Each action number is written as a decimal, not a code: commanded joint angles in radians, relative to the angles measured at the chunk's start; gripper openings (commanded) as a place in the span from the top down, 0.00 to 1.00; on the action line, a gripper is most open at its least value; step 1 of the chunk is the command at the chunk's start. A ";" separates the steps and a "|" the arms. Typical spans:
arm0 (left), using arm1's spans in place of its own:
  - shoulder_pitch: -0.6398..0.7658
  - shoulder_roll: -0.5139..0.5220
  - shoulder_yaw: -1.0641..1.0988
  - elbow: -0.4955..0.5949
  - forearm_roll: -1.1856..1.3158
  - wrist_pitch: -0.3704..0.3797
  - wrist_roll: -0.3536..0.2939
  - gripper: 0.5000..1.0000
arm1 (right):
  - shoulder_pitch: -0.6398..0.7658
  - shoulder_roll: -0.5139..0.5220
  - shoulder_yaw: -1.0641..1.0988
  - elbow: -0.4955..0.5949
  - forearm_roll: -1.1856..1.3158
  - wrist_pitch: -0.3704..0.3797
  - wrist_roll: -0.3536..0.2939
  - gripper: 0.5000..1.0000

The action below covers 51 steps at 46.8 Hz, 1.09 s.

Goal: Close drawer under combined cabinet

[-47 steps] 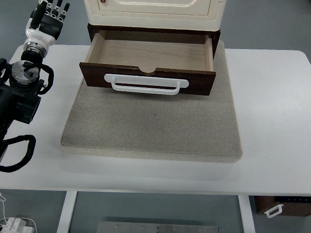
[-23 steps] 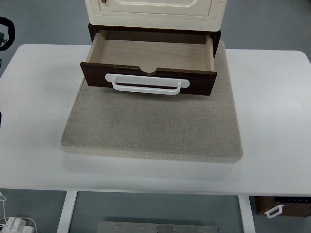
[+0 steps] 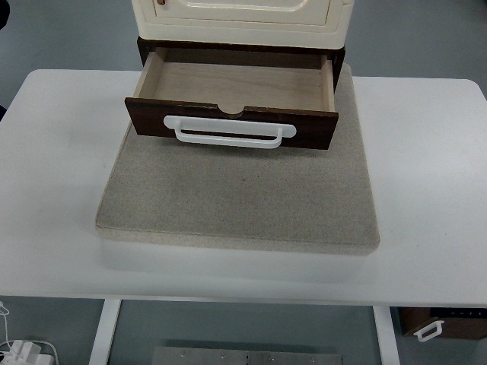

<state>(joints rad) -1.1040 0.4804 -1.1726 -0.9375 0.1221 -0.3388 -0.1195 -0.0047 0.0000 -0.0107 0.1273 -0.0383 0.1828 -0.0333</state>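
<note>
We see the drawer (image 3: 232, 95) pulled open under the cream cabinet (image 3: 242, 15), at the counter's (image 3: 426, 190) far edge, on a grey mat (image 3: 236, 198). Its white handle (image 3: 229, 131) faces us. Neither hand shows, so we cannot tell their state.

A square beige felt-like mat (image 3: 236, 198) lies on the white rectangular table (image 3: 61, 167). At five o'clock, below the table edge, sits what may be a small brown drawer unit (image 3: 440, 322).
</note>
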 commanded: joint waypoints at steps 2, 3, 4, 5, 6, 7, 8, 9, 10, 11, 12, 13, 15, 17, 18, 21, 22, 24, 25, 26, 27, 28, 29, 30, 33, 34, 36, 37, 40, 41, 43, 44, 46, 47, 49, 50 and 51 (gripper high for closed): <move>0.003 0.000 0.019 -0.081 0.060 0.000 0.000 0.00 | 0.000 0.000 0.000 0.000 0.000 0.000 0.000 0.10; 0.003 0.000 0.024 -0.099 0.070 0.001 0.000 0.00 | 0.000 0.000 0.000 0.000 0.000 0.000 0.001 0.10; 0.003 0.000 0.031 -0.116 0.079 0.003 0.000 0.00 | 0.000 0.000 0.000 0.000 0.000 0.000 0.000 0.10; 0.003 0.000 0.039 -0.133 0.088 0.006 0.001 0.00 | 0.000 0.000 0.000 0.000 0.000 0.000 0.001 0.10; 0.003 0.000 0.050 -0.151 0.099 0.007 0.001 0.00 | 0.000 0.000 0.000 0.000 0.000 0.000 0.000 0.10; 0.003 0.000 0.060 -0.167 0.108 0.011 0.001 0.00 | 0.000 0.000 0.000 0.000 0.000 0.000 0.000 0.10; 0.001 -0.002 0.071 -0.184 0.119 0.012 0.001 0.00 | 0.000 0.000 0.000 0.000 0.000 0.001 0.001 0.10; 0.001 0.000 0.082 -0.199 0.129 0.014 0.001 0.00 | 0.000 0.000 0.000 0.000 0.000 0.000 0.000 0.10; 0.000 -0.002 0.091 -0.216 0.139 0.012 0.001 0.00 | 0.000 0.000 0.000 0.000 0.000 0.000 0.000 0.10; 0.000 -0.002 0.099 -0.231 0.149 0.014 0.001 0.00 | 0.000 0.000 0.000 0.000 0.000 0.000 0.000 0.10; 0.000 -0.002 0.106 -0.247 0.158 0.014 0.001 0.00 | 0.000 0.000 0.000 0.000 0.000 0.000 0.000 0.10; 0.000 -0.002 0.114 -0.262 0.168 0.014 0.001 0.00 | 0.000 0.000 0.000 0.000 0.000 0.001 0.001 0.10; 0.000 -0.002 0.132 -0.293 0.183 0.012 0.001 0.00 | 0.000 0.000 0.000 0.000 0.000 0.000 0.000 0.10; -0.002 -0.002 0.154 -0.322 0.204 0.012 0.001 0.00 | 0.000 0.000 0.000 0.000 0.000 0.000 0.000 0.10; -0.002 -0.002 0.165 -0.336 0.214 0.012 0.001 0.00 | 0.000 0.000 0.000 0.000 0.000 0.000 0.000 0.10; -0.002 -0.002 0.195 -0.383 0.255 0.014 0.001 0.00 | 0.000 0.000 0.000 0.000 0.000 0.000 0.000 0.10; -0.002 0.000 0.205 -0.400 0.269 0.012 0.001 0.00 | 0.000 0.000 0.000 0.000 0.000 0.000 0.000 0.10; -0.002 0.000 0.224 -0.426 0.293 0.012 0.003 0.00 | 0.000 0.000 0.000 0.000 0.000 0.000 0.000 0.10; -0.002 0.000 0.237 -0.441 0.304 0.012 0.001 0.00 | 0.000 0.000 0.000 0.000 0.000 0.000 0.000 0.10; 0.000 0.000 0.251 -0.454 0.315 0.014 0.001 0.00 | 0.000 0.000 0.000 0.000 0.000 0.001 0.000 0.10; 0.000 0.000 0.267 -0.466 0.323 0.014 0.001 0.00 | 0.000 0.000 0.000 0.000 0.000 0.000 0.000 0.10; 0.000 0.000 0.284 -0.480 0.329 0.014 0.001 0.00 | 0.000 0.000 0.000 0.000 0.000 0.000 0.000 0.10; 0.000 0.001 0.301 -0.491 0.335 0.012 0.001 0.00 | 0.000 0.000 0.000 0.000 0.000 0.000 0.001 0.10; 0.000 0.001 0.320 -0.500 0.343 0.012 0.001 0.00 | 0.000 0.000 0.000 0.000 0.000 0.000 0.000 0.10; -0.002 0.009 0.379 -0.526 0.370 0.009 0.003 0.00 | 0.000 0.000 0.000 0.000 0.000 0.000 0.000 0.10; -0.005 0.011 0.401 -0.534 0.384 0.007 0.003 0.00 | 0.000 0.000 0.000 0.000 0.000 0.000 0.000 0.10; -0.011 0.014 0.442 -0.552 0.421 0.006 0.003 0.00 | 0.000 0.000 0.000 0.000 0.000 0.000 0.000 0.10; -0.011 0.014 0.461 -0.561 0.439 0.003 0.003 0.00 | 0.000 0.000 0.000 0.000 0.000 0.000 0.000 0.10; -0.013 0.014 0.499 -0.589 0.490 -0.008 0.006 0.00 | 0.000 0.000 0.000 0.000 0.000 0.000 0.000 0.10; -0.014 0.014 0.513 -0.598 0.504 -0.009 0.009 0.00 | 0.000 0.000 0.000 0.000 0.000 0.000 0.000 0.10; -0.020 0.012 0.542 -0.613 0.525 -0.012 0.011 0.00 | 0.000 0.000 0.000 0.000 0.000 0.000 0.000 0.10; -0.023 0.012 0.560 -0.618 0.533 -0.014 0.012 0.00 | 0.000 0.000 0.000 0.000 0.000 0.000 0.000 0.10; -0.028 0.011 0.599 -0.621 0.545 -0.014 0.012 0.00 | 0.000 0.000 0.000 0.000 0.000 0.000 0.001 0.10; -0.033 0.009 0.617 -0.623 0.550 -0.014 0.014 0.00 | 0.000 0.000 0.000 0.000 0.000 0.000 0.000 0.10; -0.045 0.009 0.657 -0.624 0.560 -0.014 0.014 0.00 | 0.000 0.000 0.000 0.000 0.000 0.000 0.000 0.10; -0.046 0.007 0.677 -0.624 0.562 -0.016 0.014 0.00 | 0.000 0.000 0.000 0.000 0.000 0.000 0.000 0.10; -0.048 0.007 0.697 -0.624 0.565 -0.016 0.015 0.00 | 0.000 0.000 0.000 0.000 0.000 0.000 0.000 0.10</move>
<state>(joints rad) -1.1439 0.4896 -0.5319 -1.5607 0.6766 -0.3530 -0.1060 -0.0045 0.0000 -0.0107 0.1273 -0.0384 0.1827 -0.0338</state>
